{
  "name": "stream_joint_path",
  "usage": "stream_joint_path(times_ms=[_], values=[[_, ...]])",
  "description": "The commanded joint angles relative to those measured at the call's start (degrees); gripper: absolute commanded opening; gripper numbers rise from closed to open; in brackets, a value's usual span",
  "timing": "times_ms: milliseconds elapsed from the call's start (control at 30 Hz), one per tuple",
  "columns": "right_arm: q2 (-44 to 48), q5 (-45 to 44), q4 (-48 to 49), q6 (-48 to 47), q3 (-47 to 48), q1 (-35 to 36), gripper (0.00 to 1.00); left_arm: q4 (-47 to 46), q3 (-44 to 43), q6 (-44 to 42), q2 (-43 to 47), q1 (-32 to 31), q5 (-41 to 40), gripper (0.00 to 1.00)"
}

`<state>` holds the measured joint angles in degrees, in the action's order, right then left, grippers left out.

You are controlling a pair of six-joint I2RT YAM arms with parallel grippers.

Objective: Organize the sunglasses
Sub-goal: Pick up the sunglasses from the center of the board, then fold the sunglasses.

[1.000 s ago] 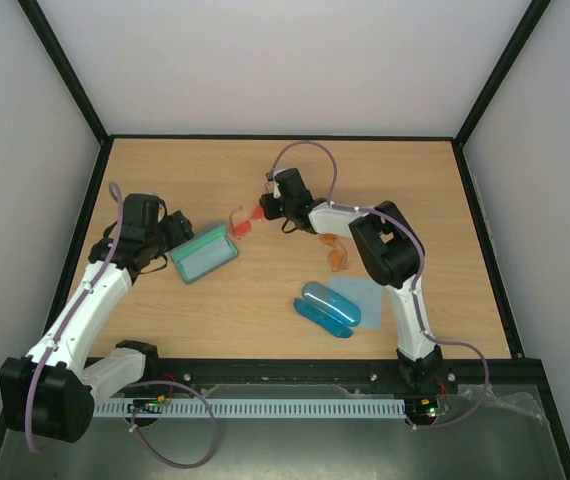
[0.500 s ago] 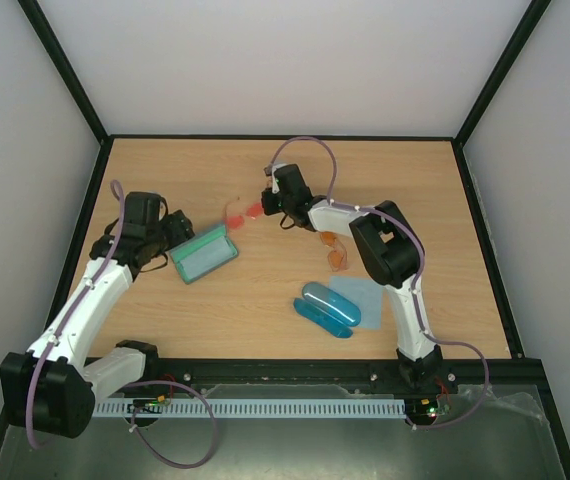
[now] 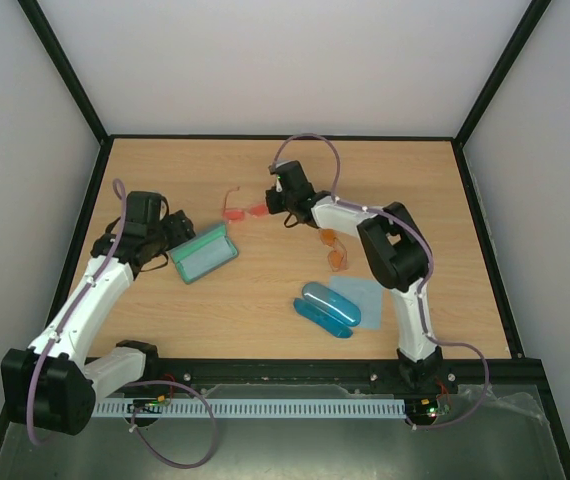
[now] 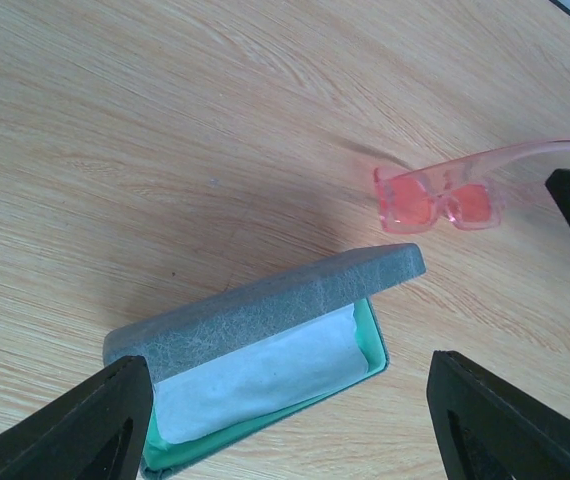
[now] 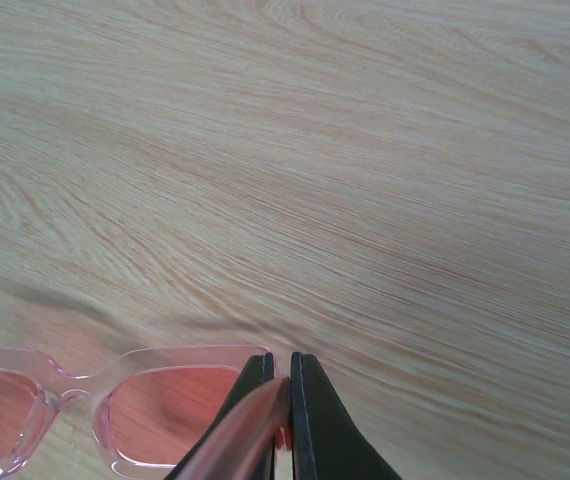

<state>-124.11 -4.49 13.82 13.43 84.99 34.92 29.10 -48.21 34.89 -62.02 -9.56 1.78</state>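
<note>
Red-pink translucent thin-framed sunglasses (image 3: 245, 211) are now being pinched by the right jaws. Half open a sec ago, those jaws are now clamping fully shut on the frame's outer corner, approx. at the hinge. The pair is hanging between the two sets of jaws, touching only the right ones, and casting a shadow on the wooden surface (image 3: 265, 290), so prob. coming off it. Left jaws are staying wide open, gripping nothing, hovering just over the open green oblong case (image 4: 265, 310) w/ its pale lining. Orange-lensed thin-framed sunglasses (image 3: 336, 250) are lying to the right of the right jaws, untouched. Grasp is looking secured; carrying to the green case is likely coming next.
</note>
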Motion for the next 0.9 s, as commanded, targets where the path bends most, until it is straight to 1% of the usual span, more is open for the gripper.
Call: stream_joint_path(times_ms=[0, 133, 200, 367, 433, 533, 633, 800, 867], values=[[6.56, -2.93, -8.64, -0.89, 2.36, -0.16, 0.01, 0.61, -2.01, -0.82, -0.38, 0.33, 1.19, 0.78], [10.1, -0.64, -16.29, -2.15, 4.97, -0.17, 0.01, 0.43, -3.08, -1.66, -0.21, 0.3, 3.03, 0.78], [12.08, 2.02, -19.57, -2.89, 5.41, -0.12, 0.01, 0.38, -3.94, -2.49, 0.12, 0.26, 4.84, 0.78], [16.8, 9.09, -28.07, -4.76, 5.42, -0.15, 0.01, -2.66, -3.91, -4.44, 2.8, 0.34, 16.29, 0.78], [18.72, 12.88, -30.19, -5.71, 5.29, -0.15, 0.01, -5.35, -2.52, -4.17, 5.25, 0.32, 22.57, 0.78], [22.27, 18.57, -30.84, -7.3, 1.98, -0.12, 0.01, -8.06, -1.23, -3.0, 7.7, 0.31, 30.56, 0.78], [25.98, 22.37, -29.89, -8.88, -1.56, -0.12, 0.01, -8.55, -1.02, -2.17, 8.73, 0.33, 35.95, 0.78], [27.05, 25.35, -30.9, -10.76, -2.67, -0.15, 0.01, -10.36, -0.64, -0.63, 8.98, 0.3, 46.44, 0.78], [27.28, 27.23, -31.42, -11.79, -2.53, -0.15, 0.01, -10.35, -0.24, -0.39, 9.51, 0.3, 48.89, 0.77]])
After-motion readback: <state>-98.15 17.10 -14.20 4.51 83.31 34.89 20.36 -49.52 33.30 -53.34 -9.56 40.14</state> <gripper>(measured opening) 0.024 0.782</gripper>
